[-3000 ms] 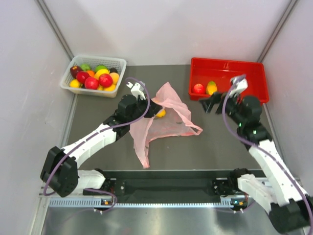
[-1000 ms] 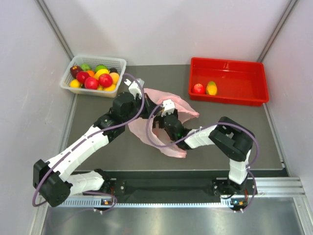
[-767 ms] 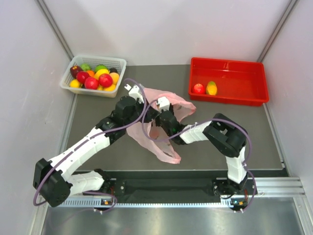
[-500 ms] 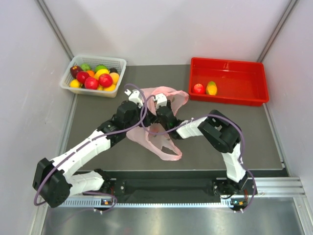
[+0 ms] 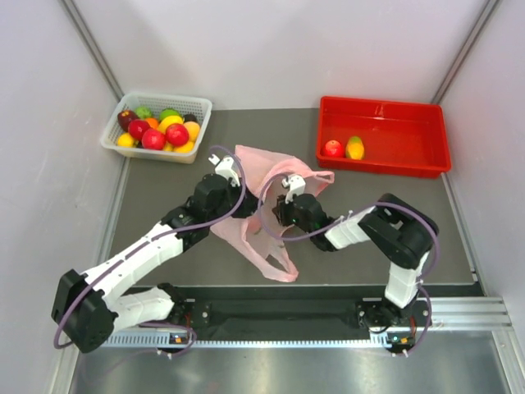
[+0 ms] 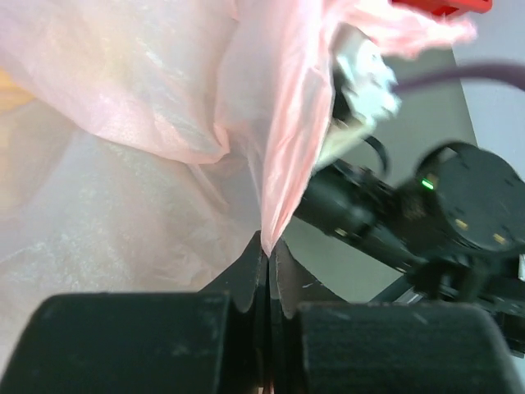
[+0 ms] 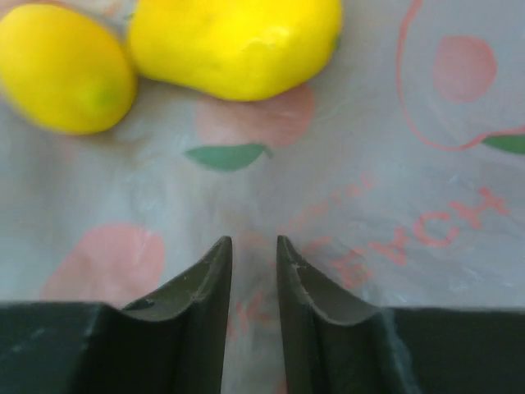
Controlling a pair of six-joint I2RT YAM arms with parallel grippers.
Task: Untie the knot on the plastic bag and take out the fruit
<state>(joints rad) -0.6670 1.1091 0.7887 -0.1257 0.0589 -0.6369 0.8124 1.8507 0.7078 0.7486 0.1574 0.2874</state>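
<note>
The pink plastic bag [image 5: 261, 168] lies crumpled at mid-table between both arms. My left gripper [image 6: 267, 240] is shut on a fold of its film [image 6: 287, 156] and holds that edge up. From the right, my right gripper [image 5: 275, 220] reaches into the bag. In the right wrist view its jaws [image 7: 253, 240] stand a narrow gap apart over the printed film [image 7: 410, 164], with nothing solid between them. Two fruits lie just beyond the fingertips, a large yellow oval [image 7: 234, 41] and a smaller yellow one [image 7: 61, 74]. I cannot make out the knot.
A red tray [image 5: 385, 111] at the back right holds a red apple [image 5: 333, 148] and a mango [image 5: 354, 148]. A white basket [image 5: 201, 105] at the back left is piled with several fruits. Grey walls close in on both sides.
My right gripper's jaws have closed from wide to a narrow gap, and it has shifted left and down into the bag. The bag's film has shifted with it. My left gripper keeps its pinch.
</note>
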